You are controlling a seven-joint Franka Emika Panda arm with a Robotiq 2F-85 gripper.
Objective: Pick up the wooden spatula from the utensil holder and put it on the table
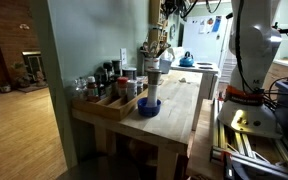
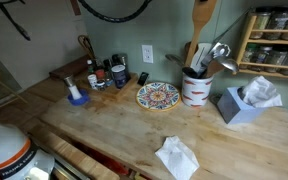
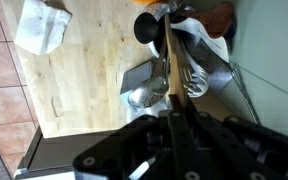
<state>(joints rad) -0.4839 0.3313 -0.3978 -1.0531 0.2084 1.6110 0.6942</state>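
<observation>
Jaws appear pinched on the upper blade of the wooden spatula (image 2: pixel 201 22). The spatula stands upright with its lower end in the utensil holder (image 2: pixel 193 90), near the far edge of the tabletop (image 2: pixel 104 125). Recommendation: lift vertically until the handle clears the neighbouring metal utensils (image 3: pixel 189 85), holding the holder undisturbed, before moving towards bare boards.

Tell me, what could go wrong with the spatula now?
The hand seems to pinch the wooden spatula by its wide blade, so it might slip or twist. The metal utensils sit right beside it in the utensil holder; they could snag and tip the holder. The tissue box and patterned plate stand nearby, so it could land on them instead of bare table.
</observation>
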